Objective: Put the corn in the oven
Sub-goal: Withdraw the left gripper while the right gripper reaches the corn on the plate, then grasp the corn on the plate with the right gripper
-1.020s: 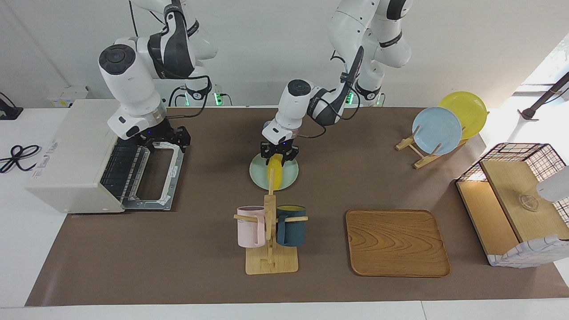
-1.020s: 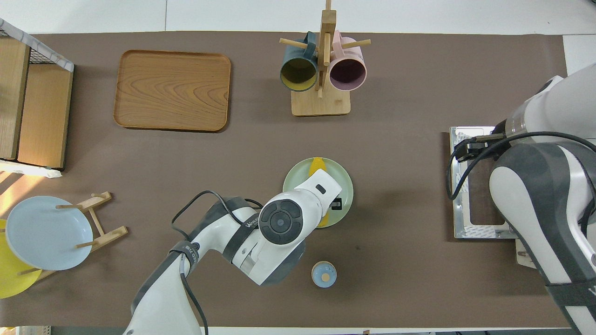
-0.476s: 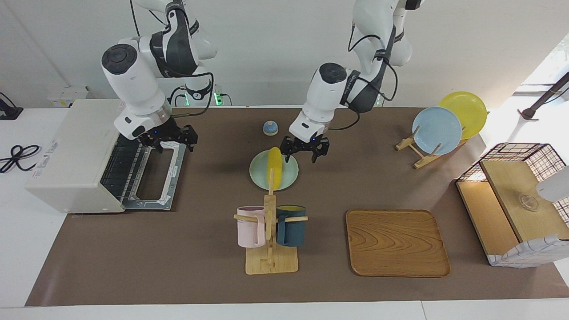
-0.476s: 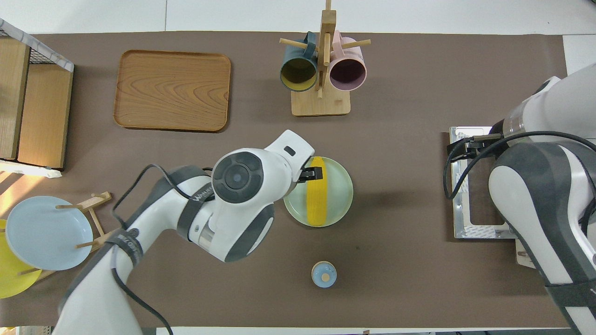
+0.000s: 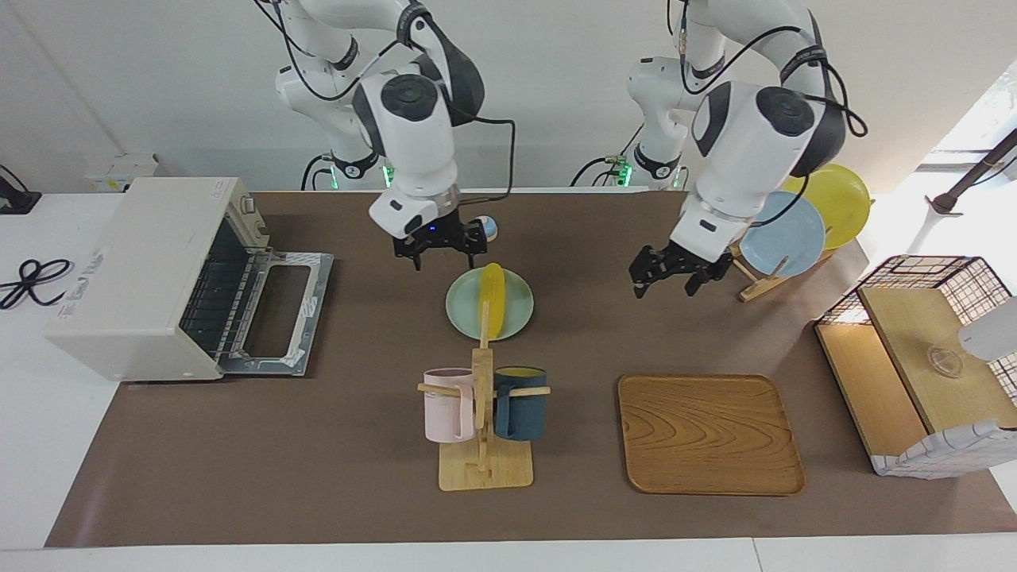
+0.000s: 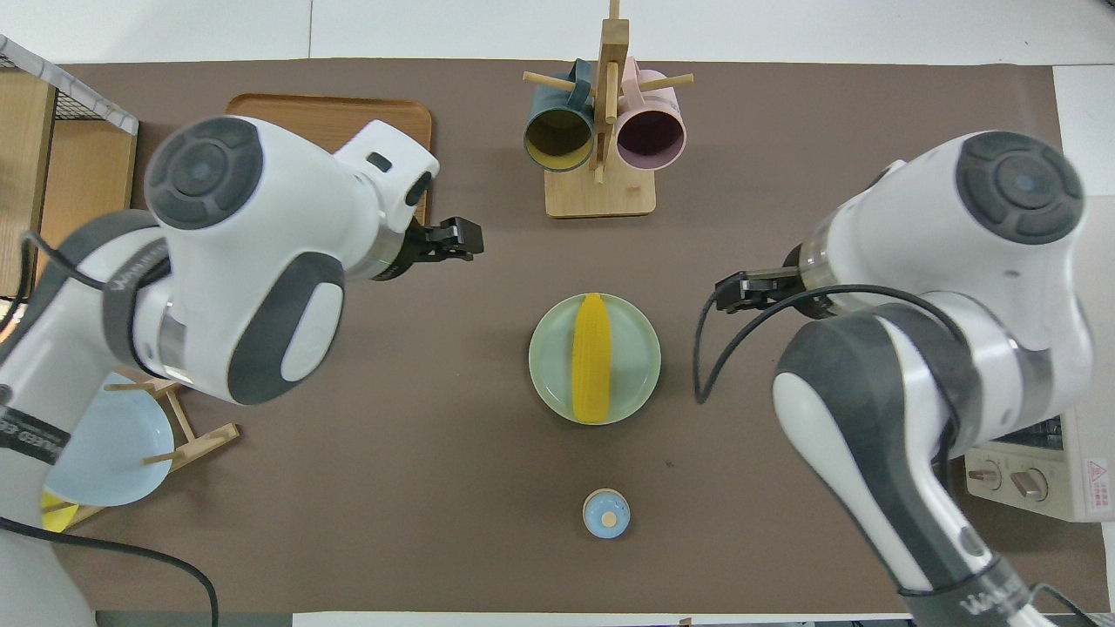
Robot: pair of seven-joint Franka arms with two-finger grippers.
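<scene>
The yellow corn (image 5: 493,295) lies on a pale green plate (image 5: 465,316) mid-table; it also shows in the overhead view (image 6: 590,357). The off-white oven (image 5: 135,262) stands at the right arm's end with its door (image 5: 278,306) dropped open and the wire rack showing. My right gripper (image 5: 445,260) is open and empty, up in the air just beside the plate on the oven's side. My left gripper (image 5: 663,291) is open and empty, over bare table between the plate and the plate rack.
A mug rack (image 5: 483,413) with a pink and a dark blue mug stands farther from the robots than the plate. A wooden tray (image 5: 709,433), a plate rack (image 5: 783,230) and a wire-and-wood basket (image 5: 922,357) are toward the left arm's end. A small blue lid (image 6: 606,513) lies nearer.
My left gripper rose off the corn and swung away toward the plate rack, empty. My right gripper left the oven door and moved over beside the plate. The corn stayed on the plate.
</scene>
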